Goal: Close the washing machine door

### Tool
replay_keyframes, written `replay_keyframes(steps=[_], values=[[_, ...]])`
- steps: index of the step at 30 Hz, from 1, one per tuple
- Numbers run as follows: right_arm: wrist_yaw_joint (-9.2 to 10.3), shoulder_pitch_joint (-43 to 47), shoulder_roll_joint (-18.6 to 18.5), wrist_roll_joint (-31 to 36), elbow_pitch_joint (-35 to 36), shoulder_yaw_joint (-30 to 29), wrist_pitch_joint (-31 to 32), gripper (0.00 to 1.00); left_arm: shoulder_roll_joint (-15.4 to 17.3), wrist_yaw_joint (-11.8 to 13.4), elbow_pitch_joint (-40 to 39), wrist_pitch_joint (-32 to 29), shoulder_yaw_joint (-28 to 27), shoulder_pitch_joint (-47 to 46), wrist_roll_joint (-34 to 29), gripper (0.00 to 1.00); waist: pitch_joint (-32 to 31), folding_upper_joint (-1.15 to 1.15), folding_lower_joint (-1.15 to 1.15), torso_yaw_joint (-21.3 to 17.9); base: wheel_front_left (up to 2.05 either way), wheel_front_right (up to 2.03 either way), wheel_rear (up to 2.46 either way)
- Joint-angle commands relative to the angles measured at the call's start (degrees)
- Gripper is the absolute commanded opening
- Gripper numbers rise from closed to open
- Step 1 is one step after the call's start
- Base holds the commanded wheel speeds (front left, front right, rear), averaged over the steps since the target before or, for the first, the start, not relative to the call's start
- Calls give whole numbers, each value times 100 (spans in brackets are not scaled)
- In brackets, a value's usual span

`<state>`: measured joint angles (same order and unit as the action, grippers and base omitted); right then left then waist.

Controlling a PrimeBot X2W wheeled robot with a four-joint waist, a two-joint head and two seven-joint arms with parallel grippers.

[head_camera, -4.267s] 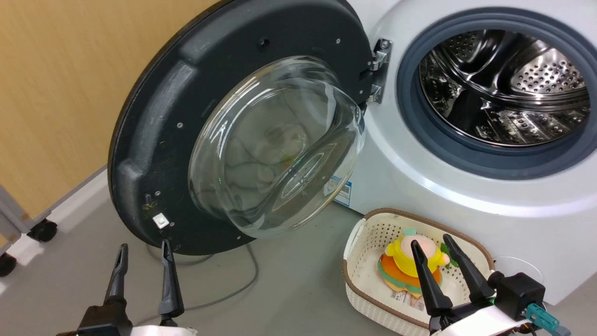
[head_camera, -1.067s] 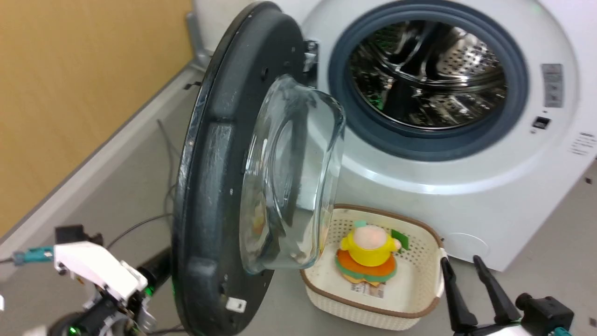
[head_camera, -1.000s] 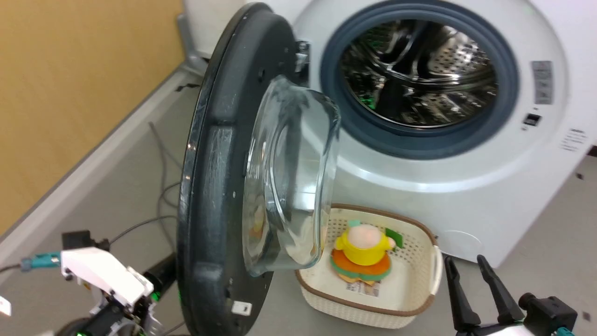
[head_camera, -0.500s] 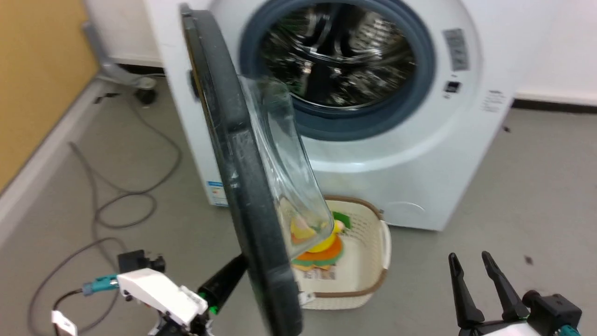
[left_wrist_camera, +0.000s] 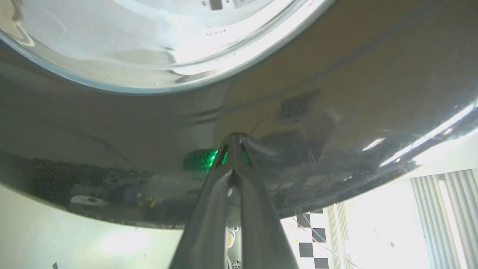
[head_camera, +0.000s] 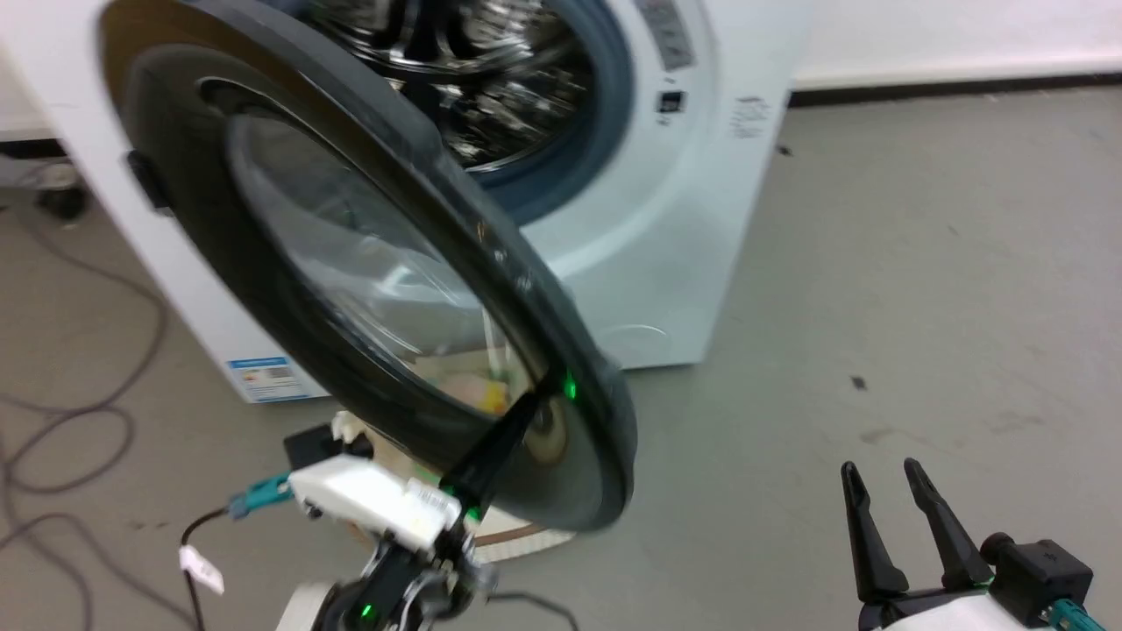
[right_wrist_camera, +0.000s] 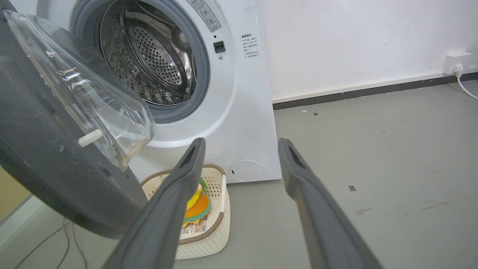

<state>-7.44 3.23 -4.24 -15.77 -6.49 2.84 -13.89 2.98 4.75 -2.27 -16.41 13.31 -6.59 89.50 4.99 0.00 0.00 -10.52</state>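
The washing machine door (head_camera: 289, 289) stands half open in front of the white washing machine (head_camera: 666, 219), its glossy outer side toward the head camera. My left gripper (head_camera: 526, 405) is shut, and its joined tips touch the door's glossy rim low on the right. In the left wrist view the closed fingertips (left_wrist_camera: 233, 139) meet their own reflection on the door (left_wrist_camera: 336, 93). My right gripper (head_camera: 890, 478) hangs open over bare floor, apart from the machine. The right wrist view shows the door's matte inner side (right_wrist_camera: 37, 149), its glass bowl (right_wrist_camera: 86, 93) and the open drum (right_wrist_camera: 149, 56) beyond my right gripper (right_wrist_camera: 241, 144).
A white woven basket (right_wrist_camera: 209, 224) holding a yellow and orange toy (right_wrist_camera: 196, 205) sits on the floor under the door, close to the machine's front. Grey cables (head_camera: 79, 421) trail across the floor at the left. A wall with a dark skirting (head_camera: 947, 83) runs behind.
The door has swung from edge-on toward the machine, now showing its glossy side. My left gripper followed, pressed on its lower rim. The head camera turned right. The right gripper moved too, staying open.
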Motion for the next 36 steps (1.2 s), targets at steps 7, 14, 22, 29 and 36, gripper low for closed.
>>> replay_keyframes(steps=[7,14,22,29,36], values=[[-5,-273,66,-79,-77,148,-74,100,-10,-81,901,1028,386,-1161,334,0,420,0,0,-813,0,0,0],[-5,-396,103,-151,-192,235,-102,100,-10,-160,2082,1916,544,-2388,553,0,615,0,0,-1195,0,0,0],[-5,-376,129,-161,-142,158,-109,100,-10,-796,3530,2267,1130,-3239,696,0,466,0,0,-958,0,0,0],[-5,-251,128,-128,-108,116,-110,100,312,-1122,3223,2546,1654,-2552,-33,0,128,0,0,-430,0,0,0],[-5,-98,46,-139,-97,91,-110,100,1345,-1015,2489,3073,2429,-1768,-2077,0,-208,0,0,177,0,0,0]])
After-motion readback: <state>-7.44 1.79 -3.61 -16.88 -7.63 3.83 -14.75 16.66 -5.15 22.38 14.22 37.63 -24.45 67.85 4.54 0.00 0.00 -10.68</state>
